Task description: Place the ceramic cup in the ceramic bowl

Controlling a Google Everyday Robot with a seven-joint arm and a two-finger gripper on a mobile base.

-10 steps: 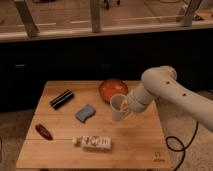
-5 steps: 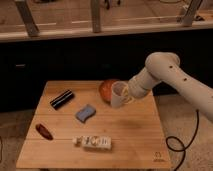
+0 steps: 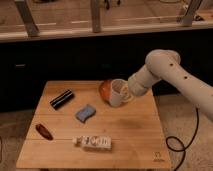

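The gripper (image 3: pixel 127 93) is clamping the ceramic cup (image 3: pixel 116 94) shut-fingered, holding it nearly upright, mouth up, overlapping the ceramic bowl's (image 3: pixel 103 90) right side. A blue sponge (image 3: pixel 86 113), black cylinder (image 3: pixel 61 99) and white packet (image 3: pixel 92 143) are lying apart on the table (image 3: pixel 132 137).

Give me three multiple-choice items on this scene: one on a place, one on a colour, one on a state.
1. Where is the ceramic cup?
A. Held above the table, right by the ceramic bowl.
B. On the floor.
C. At the table's left edge.
2. What colour is the sponge?
A. Green.
B. Yellow.
C. Blue.
3. How is the pincer, at the cup's right side?
A. Open, empty.
B. Shut on the cup.
C. Shut on the sponge.
Answers: A, the cup hangs clear of the wood beside the bowl; C, its surface is blue; B, the pincer carries the cup.
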